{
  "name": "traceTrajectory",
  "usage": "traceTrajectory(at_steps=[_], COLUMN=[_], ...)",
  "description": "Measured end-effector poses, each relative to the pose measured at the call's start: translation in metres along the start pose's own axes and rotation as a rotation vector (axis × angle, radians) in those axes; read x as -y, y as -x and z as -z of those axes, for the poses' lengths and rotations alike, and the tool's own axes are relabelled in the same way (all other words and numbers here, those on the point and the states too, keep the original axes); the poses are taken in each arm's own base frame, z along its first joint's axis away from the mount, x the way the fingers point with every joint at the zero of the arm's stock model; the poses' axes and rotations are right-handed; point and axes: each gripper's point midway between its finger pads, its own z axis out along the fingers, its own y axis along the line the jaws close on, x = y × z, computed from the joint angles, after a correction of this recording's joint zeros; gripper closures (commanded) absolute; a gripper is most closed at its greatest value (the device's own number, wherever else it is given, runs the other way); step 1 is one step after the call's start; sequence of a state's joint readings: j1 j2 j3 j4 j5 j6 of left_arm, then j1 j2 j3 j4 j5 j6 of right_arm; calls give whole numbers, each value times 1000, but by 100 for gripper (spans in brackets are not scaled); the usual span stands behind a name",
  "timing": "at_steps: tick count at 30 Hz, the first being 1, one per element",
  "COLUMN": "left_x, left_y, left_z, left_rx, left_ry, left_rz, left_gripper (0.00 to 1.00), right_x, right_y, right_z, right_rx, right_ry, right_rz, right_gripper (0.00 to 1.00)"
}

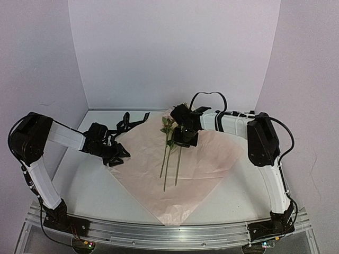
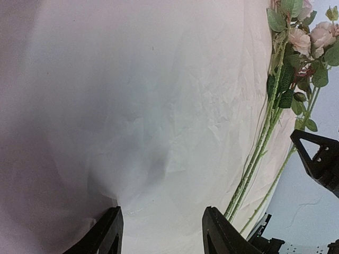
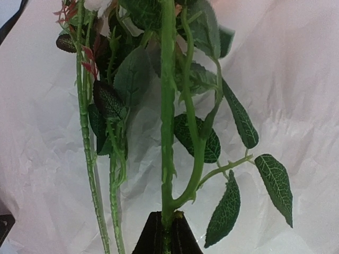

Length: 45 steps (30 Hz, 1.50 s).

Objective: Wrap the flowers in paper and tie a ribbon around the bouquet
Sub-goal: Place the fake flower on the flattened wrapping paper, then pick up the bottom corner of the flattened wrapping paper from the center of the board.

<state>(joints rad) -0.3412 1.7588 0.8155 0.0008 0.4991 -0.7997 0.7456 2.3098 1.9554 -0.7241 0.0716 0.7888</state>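
White walls (image 1: 175, 53) close in a pale table (image 1: 79, 185) on three sides. Across its middle the pink paper (image 1: 212, 159) lies spread flat, turned so that one corner points at the near edge and another at each arm. It is lightly crinkled.

The flowers (image 1: 168, 127) lie on the paper near its centre. Their pink and cream blossoms and leaves are toward the far corner, and the long thin stems run back toward the near edge, slightly fanned apart.

The right gripper (image 1: 185, 138) is down over the bunch just below the leaves. In the right wrist view its fingertips (image 3: 164, 237) are pressed together on one thick green stem, with the other stems lying on the paper beside it.

The left gripper (image 1: 119, 155) sits at the left corner of the sheet. Its wrist view shows the two fingers (image 2: 108, 233) standing about half apart over the paper. Whether they touch it cannot be told.

A black ribbon (image 1: 132, 121) lies on the table at the far left edge of the paper, behind the left gripper.
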Motion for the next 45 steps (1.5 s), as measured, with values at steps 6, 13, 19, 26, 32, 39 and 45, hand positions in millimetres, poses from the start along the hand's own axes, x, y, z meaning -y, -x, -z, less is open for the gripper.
traceTrajectory(at_steps=[6,13,19,26,32,39,45], left_x=[-1,-2,-4,-6,-7,-6,-4], left_y=[1,2,3,8,12,16,17], left_z=[1,2,3,4,4,3,2], left_rx=[-2,-4,-6,-4,-3,-1,-3], left_ry=[4,12,17,23,29,27,20], left_rz=[-5,-2,4,11,8,5,0], left_gripper=[46,46,47,47,46,46,41], right_x=[3,-12,-19,-4,7,-10,5], right_y=[2,16,16,-3,-16,-41,-124], right_z=[-31,-37,-35,-27,13,40,62], right_rx=[-31,-34,-47,-95,-94,-86,-161], right_ry=[0,69,110,86,64,87,36], right_rz=[29,75,116,123,140,185,267], right_gripper=[100,82,54,29,38,36,28])
